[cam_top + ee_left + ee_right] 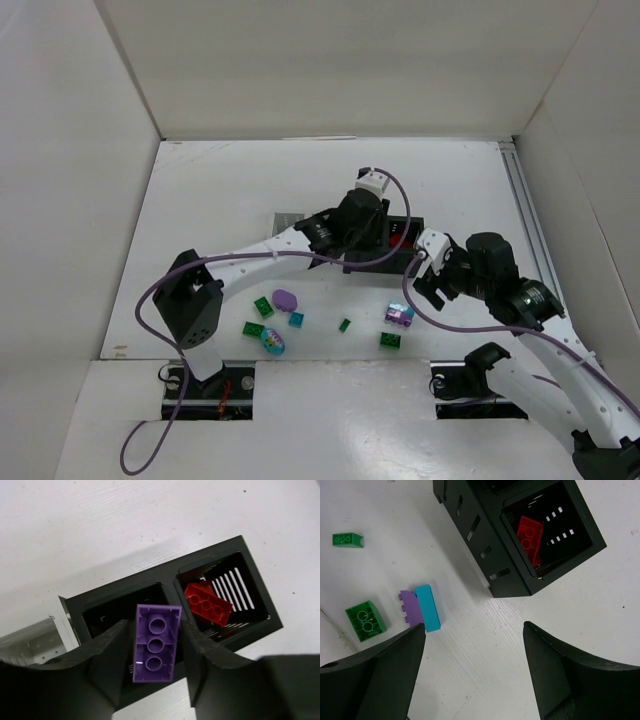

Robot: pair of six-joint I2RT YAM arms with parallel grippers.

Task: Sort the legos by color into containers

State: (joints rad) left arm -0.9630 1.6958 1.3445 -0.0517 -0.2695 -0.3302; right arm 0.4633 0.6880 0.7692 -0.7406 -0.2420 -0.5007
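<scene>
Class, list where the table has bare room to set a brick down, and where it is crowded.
Bare: the far strip between the black bins and the back wall, and the patch between the bins and the right rail. Crowded: the near strip, dotted with loose bricks, and over the bins, where the left fingers hold a purple brick.

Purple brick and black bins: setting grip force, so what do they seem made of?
The purple brick looks like hard moulded plastic, smooth with a slight sheen and crisp studs. The black bins look like rigid matte plastic with moulded slots, possibly painted metal.
</scene>
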